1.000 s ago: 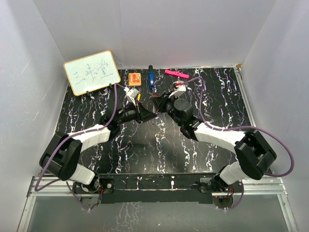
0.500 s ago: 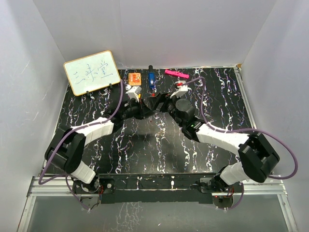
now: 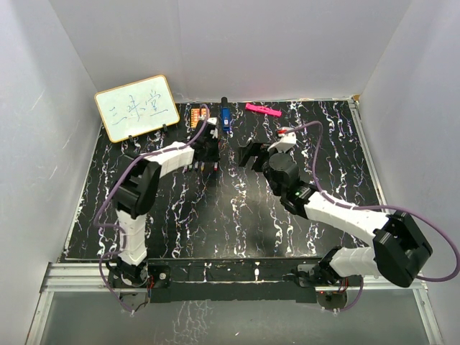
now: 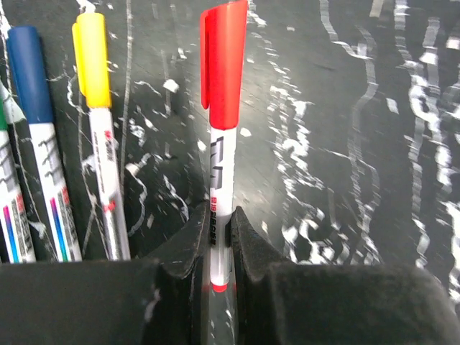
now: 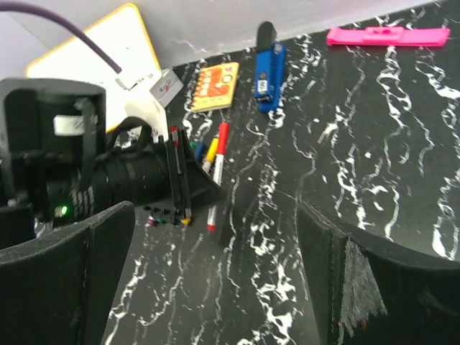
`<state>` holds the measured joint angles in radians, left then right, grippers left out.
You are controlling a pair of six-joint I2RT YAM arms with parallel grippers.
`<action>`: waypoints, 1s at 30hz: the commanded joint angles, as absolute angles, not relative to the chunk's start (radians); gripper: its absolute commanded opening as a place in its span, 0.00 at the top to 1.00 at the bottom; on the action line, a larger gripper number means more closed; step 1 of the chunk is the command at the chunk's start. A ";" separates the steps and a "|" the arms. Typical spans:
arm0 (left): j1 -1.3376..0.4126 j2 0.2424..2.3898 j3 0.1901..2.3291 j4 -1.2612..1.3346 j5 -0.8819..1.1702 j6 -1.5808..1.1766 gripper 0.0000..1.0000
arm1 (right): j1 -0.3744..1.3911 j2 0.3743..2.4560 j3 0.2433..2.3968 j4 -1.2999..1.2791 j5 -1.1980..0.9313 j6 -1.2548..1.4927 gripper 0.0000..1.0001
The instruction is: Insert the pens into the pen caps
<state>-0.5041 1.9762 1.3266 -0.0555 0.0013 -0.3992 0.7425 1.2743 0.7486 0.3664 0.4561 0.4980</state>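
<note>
Left hand [image 4: 217, 215] clenched on one red-capped pen [image 4: 221, 162], three more pens [image 4: 108, 187] beside, right hand [image 5: 215, 237] released

The red-capped white pen [image 4: 221, 144] has its lower barrel visible between the black jaws. The yellow-capped pen [image 4: 103, 144] and blue-capped pen [image 4: 42, 144] beside it are cut off behind them.
</note>
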 commanded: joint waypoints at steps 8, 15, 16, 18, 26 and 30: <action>-0.499 2.116 1.511 -0.288 -0.189 -0.342 0.83 | 0.745 1.212 0.716 0.348 0.513 0.488 0.06; -0.498 2.116 1.499 -0.298 -0.187 -0.346 0.58 | 0.745 1.221 0.716 0.346 0.497 0.494 0.06; -0.498 2.112 1.498 -0.297 -0.185 -0.349 0.57 | 0.744 1.223 0.718 0.347 0.497 0.495 0.06; -0.498 2.100 1.491 -0.292 -0.178 -0.353 0.57 | 0.745 1.224 0.721 0.345 0.497 0.495 0.06; -0.499 1.983 1.467 -0.259 -0.072 -0.378 0.57 | 0.745 1.211 0.714 0.343 0.511 0.497 0.06; -0.500 1.870 1.410 -0.213 -0.016 -0.389 0.57 | 0.745 1.203 0.699 0.332 0.538 0.496 0.06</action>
